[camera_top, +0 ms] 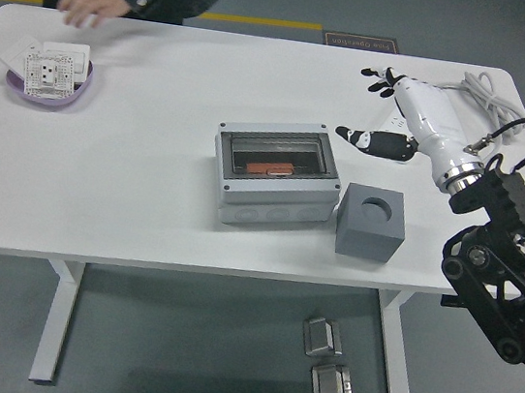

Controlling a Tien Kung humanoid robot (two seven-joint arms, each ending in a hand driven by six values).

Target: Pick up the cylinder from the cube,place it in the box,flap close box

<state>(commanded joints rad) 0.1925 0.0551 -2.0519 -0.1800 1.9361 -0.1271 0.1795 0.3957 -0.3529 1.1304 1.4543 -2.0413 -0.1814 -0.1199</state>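
Observation:
The grey box (274,181) stands mid-table with its clear flap lying down over the top. Through the flap I see the orange cylinder (268,168) inside. To the right of the box sits the grey cube (371,222), its round hole bare. My right hand (372,109) hovers above the table behind the cube, off to the box's right, with its black fingers (376,142) spread and holding nothing. The left arm does not show.
A purple bowl (48,88) with white socket parts sits at the far left. A person's hand (89,1) hovers over the far left edge. A white cable (483,91) lies at the far right, behind my forearm. Metal blocks (323,337) lie on the floor.

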